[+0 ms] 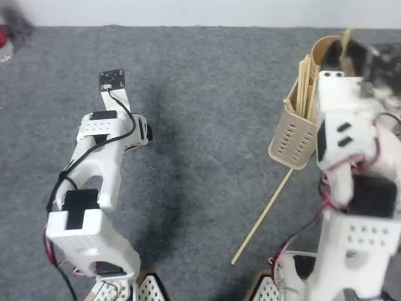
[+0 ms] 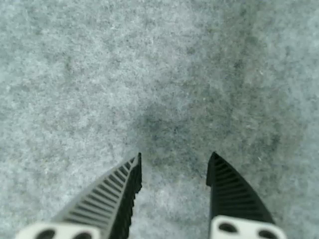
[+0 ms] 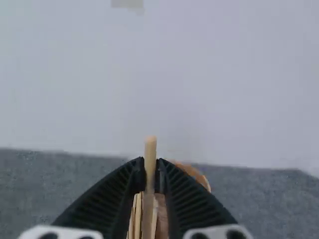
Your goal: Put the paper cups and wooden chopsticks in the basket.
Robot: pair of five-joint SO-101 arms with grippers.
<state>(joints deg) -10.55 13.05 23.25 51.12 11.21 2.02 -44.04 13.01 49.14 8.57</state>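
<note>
My right gripper (image 3: 149, 163) is pinched shut on one wooden chopstick (image 3: 150, 145). The stick pokes up between the jaws. Just under it stands a bundle of chopsticks (image 1: 305, 88) in the basket (image 1: 293, 141). Beside them is the brown rim of a paper cup (image 1: 326, 45). The basket sits near the right edge of the grey mat (image 1: 200, 125), toward the far side. My left gripper (image 2: 174, 160) is open with nothing in it. It hangs over bare mat in the left half, well apart from the basket.

One loose chopstick (image 1: 262, 216) lies flat on the mat. It slants from the basket's near corner toward the near edge.

Here is what I worry about. If I let go when the stick is not right over the opening, it could hit the rim or the other sticks and bounce out. My right arm is also very close to the basket, so a bump could tip it and spill the sticks.

My right arm covers much of the basket. I cannot tell if the cup is inside it or just behind it, or how many cups there are. I also cannot see how far down the held stick reaches.
</note>
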